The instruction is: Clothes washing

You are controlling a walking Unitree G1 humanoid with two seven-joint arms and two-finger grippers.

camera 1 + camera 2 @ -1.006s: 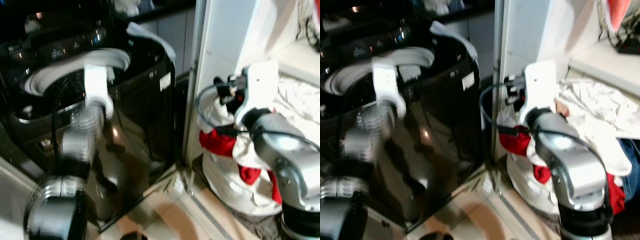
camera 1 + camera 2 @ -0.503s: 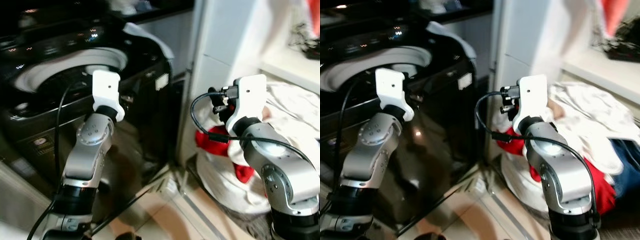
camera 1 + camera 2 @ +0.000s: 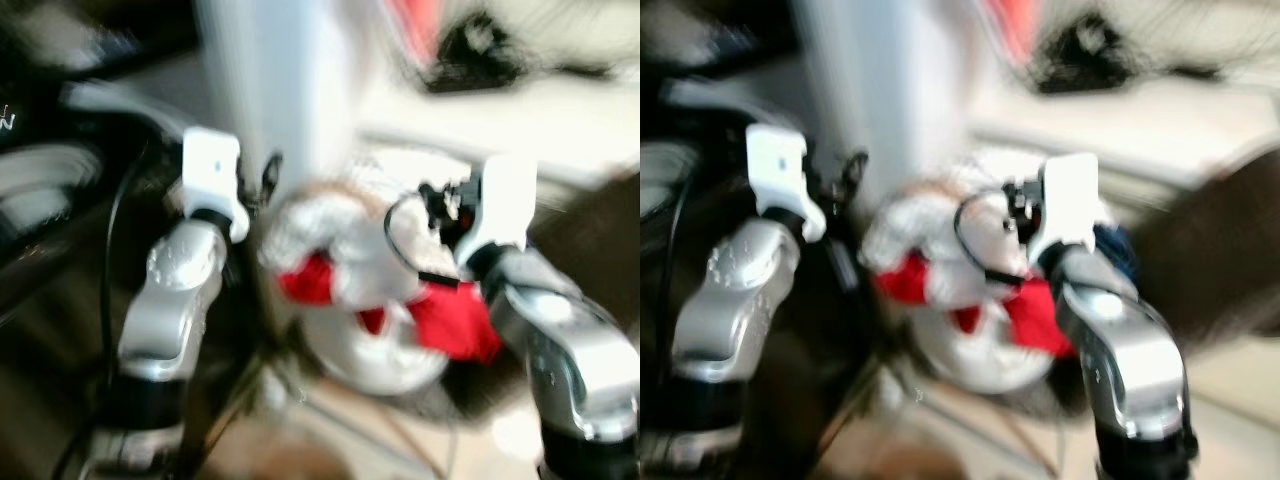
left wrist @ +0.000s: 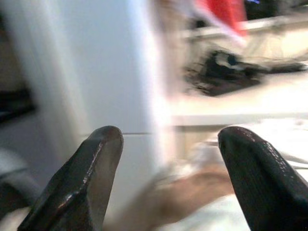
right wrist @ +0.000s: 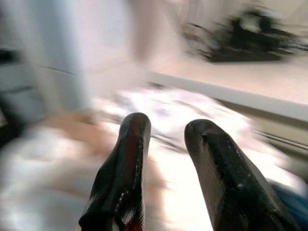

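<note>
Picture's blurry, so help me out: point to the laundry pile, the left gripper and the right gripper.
laundry pile [image 3: 340,250]: left eye view, white cloth on top.
left gripper [image 4: 166,185]: left wrist view, between the open fingertips.
right gripper [image 5: 166,144]: right wrist view, between the fingertips.

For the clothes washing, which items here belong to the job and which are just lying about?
Part of the job:
- laundry pile, white and red clothes
- white basket under it
- washing machine, dark and blurred, on the robot's left
- left gripper, fingers apart
- right gripper, fingers with a small gap, nothing between them

Lying about:
- black tangle on the pale ledge
- white pillar
</note>
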